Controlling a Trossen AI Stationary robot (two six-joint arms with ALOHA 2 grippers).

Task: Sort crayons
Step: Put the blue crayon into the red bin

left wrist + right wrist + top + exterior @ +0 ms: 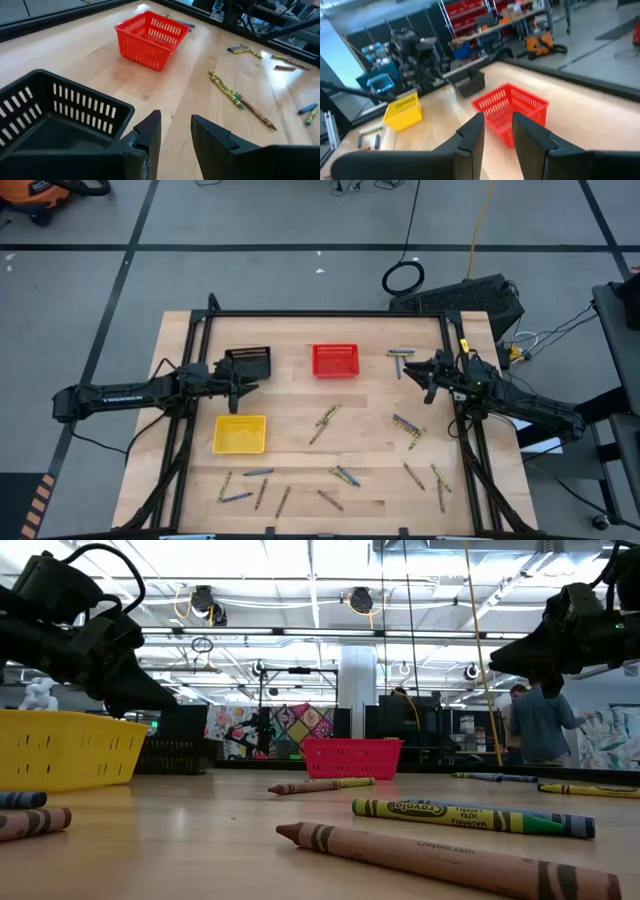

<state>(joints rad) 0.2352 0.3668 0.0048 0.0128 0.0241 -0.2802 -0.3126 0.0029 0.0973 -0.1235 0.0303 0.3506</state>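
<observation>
Crayons (325, 423) lie scattered across my worktop (300, 395), baskets apparently empty, sorting unstarted; left gripper (243, 388) and right gripper (424, 373) hover open, holding nothing.

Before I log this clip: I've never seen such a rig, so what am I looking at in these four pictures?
Two dark robot arms work at a wooden table. One picture looks straight down, one looks level across the tabletop, and two come from cameras on the wrists. The left end effector hangs by the black basket; the right end effector hangs past the red basket. Both are open and hold nothing. A yellow basket stands nearer the front, and the crayons lie scattered loose on the wood. From above, all three baskets look empty.
</observation>
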